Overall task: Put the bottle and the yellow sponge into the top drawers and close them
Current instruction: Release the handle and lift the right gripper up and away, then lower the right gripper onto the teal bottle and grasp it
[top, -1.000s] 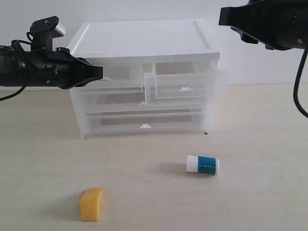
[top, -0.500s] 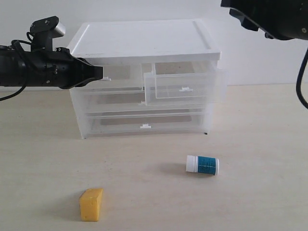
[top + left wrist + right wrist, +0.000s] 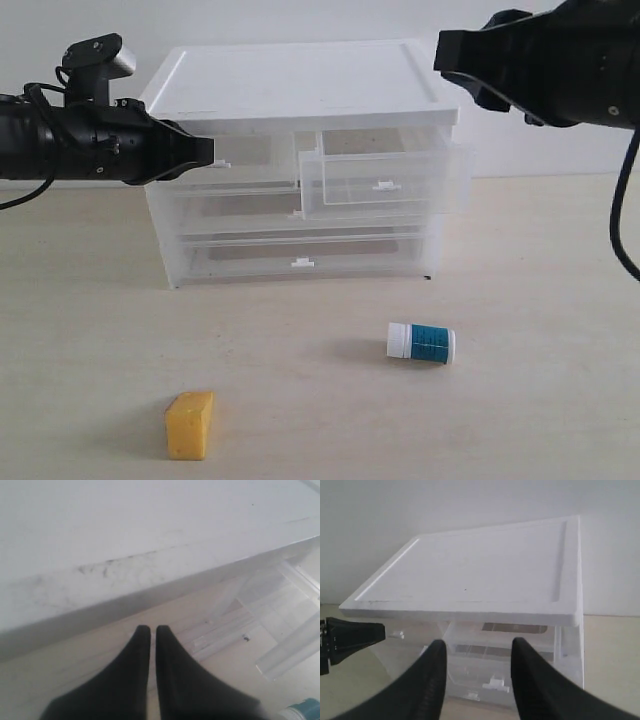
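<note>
Bottle [image 3: 421, 343]: lying on its side on the surface [image 3: 560, 400], in front of the drawer unit [image 3: 300, 85] and well apart from it. The white cap points toward the left of the exterior view.

Yellow sponge [image 3: 189, 425]: resting on the surface nearer the camera and further left, well apart from the bottle. Neither item is in a drawer.

Top drawers, 2 in number: the right top drawer [image 3: 385, 172] is pulled partway out past the unit's front. The left top drawer [image 3: 250, 160] sits in line with the front. The 2 full-width drawers [image 3: 300, 262] beneath are pushed in.

Left end effector [image 3: 207, 152]: clenched, with its fingers [image 3: 142, 645] pressed together and holding nothing. Its tips are level with the left top drawer's front, just beside the small tab handle [image 3: 222, 163]. Contact with the tab cannot be confirmed.

Right end effector [image 3: 477, 647]: released, fingers spread, holding nothing. It is held high near the unit's top right corner, above the pulled-out drawer and apart from it.
</note>
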You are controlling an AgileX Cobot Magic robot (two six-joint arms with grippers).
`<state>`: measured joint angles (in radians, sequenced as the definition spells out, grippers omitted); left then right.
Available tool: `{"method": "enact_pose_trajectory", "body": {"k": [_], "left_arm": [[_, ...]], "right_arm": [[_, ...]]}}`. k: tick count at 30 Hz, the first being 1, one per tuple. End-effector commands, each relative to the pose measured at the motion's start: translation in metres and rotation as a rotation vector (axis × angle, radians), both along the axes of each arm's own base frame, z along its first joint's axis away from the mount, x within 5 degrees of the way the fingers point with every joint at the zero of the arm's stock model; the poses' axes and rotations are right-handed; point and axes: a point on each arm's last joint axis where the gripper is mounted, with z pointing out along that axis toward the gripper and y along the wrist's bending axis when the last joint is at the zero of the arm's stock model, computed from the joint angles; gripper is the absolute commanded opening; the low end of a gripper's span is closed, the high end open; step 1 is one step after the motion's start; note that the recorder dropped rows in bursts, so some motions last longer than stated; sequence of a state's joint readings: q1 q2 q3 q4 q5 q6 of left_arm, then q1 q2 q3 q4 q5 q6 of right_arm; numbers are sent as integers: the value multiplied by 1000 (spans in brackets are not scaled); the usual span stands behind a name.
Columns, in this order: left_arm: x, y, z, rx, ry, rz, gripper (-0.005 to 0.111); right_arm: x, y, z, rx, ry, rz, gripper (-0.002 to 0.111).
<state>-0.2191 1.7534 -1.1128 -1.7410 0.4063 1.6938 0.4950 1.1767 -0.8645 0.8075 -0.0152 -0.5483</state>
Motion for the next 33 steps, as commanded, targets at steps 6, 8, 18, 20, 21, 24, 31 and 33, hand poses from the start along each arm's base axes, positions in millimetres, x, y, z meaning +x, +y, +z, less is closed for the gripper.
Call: {"method": "enact_pose_trajectory", "body": {"k": [6,8,18,20,21,24,31,33], "left_arm": [[-1,-1,0,-3,-3,-10,4],[-1,-1,0,-3,-3,-10,4],[-1,-1,0,-3,-3,-10,4],[-1,-1,0,-3,-3,-10,4],[-1,-1,0,-3,-3,-10,4],[-1,-1,0,-3,-3,-10,4],[-1,-1,0,-3,-3,-10,4],[-1,-1,0,-3,-3,-10,4]], "right_arm": [[-6,-2,-5,-132,13,52,38],[-7,-2,-9,-214,24,78,38],[-17,-2,-23,-527,199,268,38],[-19,-1,-28,-565,234,302,38],[-19,-1,-30,-579,243,316,38],[-16,1,-42,-622,313,355,38],[2,11,-73,-645,428,376,38],[7,14,-82,-669,433,391,38]]}}
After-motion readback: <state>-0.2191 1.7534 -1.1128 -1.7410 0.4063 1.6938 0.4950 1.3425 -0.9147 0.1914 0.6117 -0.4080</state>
